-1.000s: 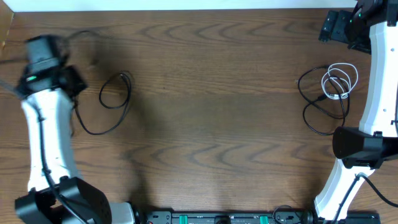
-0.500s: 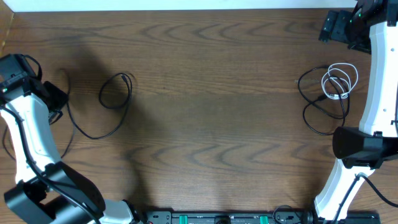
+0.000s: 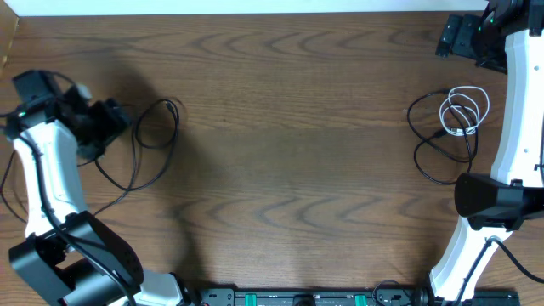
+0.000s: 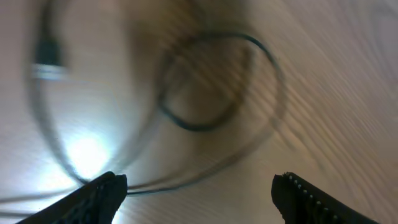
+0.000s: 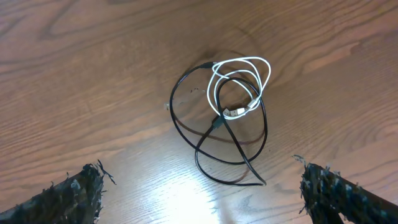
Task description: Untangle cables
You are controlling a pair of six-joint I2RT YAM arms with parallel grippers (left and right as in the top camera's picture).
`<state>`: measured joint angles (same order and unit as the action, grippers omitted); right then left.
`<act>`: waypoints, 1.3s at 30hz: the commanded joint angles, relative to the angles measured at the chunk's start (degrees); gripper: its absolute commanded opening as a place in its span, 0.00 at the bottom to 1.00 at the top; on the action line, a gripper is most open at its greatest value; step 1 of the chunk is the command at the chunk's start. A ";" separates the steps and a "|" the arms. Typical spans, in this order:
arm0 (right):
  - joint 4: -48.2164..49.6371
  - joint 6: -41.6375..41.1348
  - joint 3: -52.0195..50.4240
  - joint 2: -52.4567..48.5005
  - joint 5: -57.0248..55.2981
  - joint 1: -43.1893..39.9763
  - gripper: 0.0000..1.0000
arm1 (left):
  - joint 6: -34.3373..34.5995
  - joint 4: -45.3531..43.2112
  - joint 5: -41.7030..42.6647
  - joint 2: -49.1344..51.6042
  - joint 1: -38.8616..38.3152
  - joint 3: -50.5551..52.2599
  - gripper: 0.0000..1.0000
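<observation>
Left tool (image 4: 199,180): swinging back in beside the loose black cable (image 4: 196,127), jaws spreading wide, gripping nothing. That cable's tail is lying differently on the surface (image 3: 297,170), apart from the rest at left. Right tool (image 5: 199,171): gaping, empty, unmoved, hovering over the second black cable (image 5: 173,109) and white cable (image 5: 242,59), those two remaining tangled at right.

The broad middle of the bench (image 3: 297,170) is bare wood, so a claw can pass freely from the near edge to the far edge. On the left, a black cable (image 3: 177,121) loops and trails just beside the left claw (image 3: 115,119). On the right, a white cable (image 3: 459,109) tangled with a second black cable (image 3: 410,115) lies close to the right arm (image 3: 518,110), narrowing that side.
</observation>
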<state>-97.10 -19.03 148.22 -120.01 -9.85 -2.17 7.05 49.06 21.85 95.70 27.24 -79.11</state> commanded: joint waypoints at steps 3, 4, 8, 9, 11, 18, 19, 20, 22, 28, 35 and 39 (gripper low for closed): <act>-0.17 0.44 0.13 -0.37 -0.07 0.35 0.99 | -7.45 0.39 4.63 0.68 -6.69 0.85 0.80; -0.17 0.44 0.13 -0.35 -0.07 0.35 0.99 | -7.41 0.07 2.84 0.94 -8.07 1.18 0.80; -0.17 0.44 0.13 -0.37 -0.07 0.35 0.99 | -7.21 -0.39 -6.29 3.69 -13.25 1.81 0.80; -0.17 0.44 0.13 -0.35 -0.07 0.35 0.99 | -7.21 -0.52 -7.50 4.72 -14.23 1.81 0.80; -0.17 0.44 0.13 -0.37 -0.07 0.35 0.99 | -7.23 -0.98 -8.90 6.88 -15.85 1.81 0.80; -0.17 0.44 0.13 -0.35 -0.07 0.35 0.99 | -7.21 -2.12 -18.16 13.44 -17.68 1.81 0.80; -0.17 0.44 0.13 -0.37 -0.07 0.35 0.99 | -7.21 -2.25 -19.19 14.19 -17.66 1.81 0.80; -0.17 0.44 0.13 -0.35 -0.07 0.35 0.99 | -7.23 -2.43 -19.63 14.86 -17.66 1.81 0.76; -0.17 0.44 0.13 -0.37 -0.07 0.35 0.99 | -7.23 -2.71 -19.56 15.82 -17.68 1.81 0.63; -0.17 0.44 0.13 -0.35 -0.07 0.35 0.99 | -6.08 -3.06 -30.01 16.92 -17.62 1.81 0.08; -0.17 0.44 0.13 -0.35 -0.07 0.35 0.99 | 4.39 -0.35 -54.40 16.90 -15.08 0.96 0.08; -0.17 0.44 0.13 -0.37 -0.07 0.35 0.99 | 4.70 1.16 -54.53 16.87 -11.34 -0.55 0.08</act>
<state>-97.10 -19.03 148.22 -120.01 -9.85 -2.17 9.08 49.39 -26.30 112.09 13.13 -77.80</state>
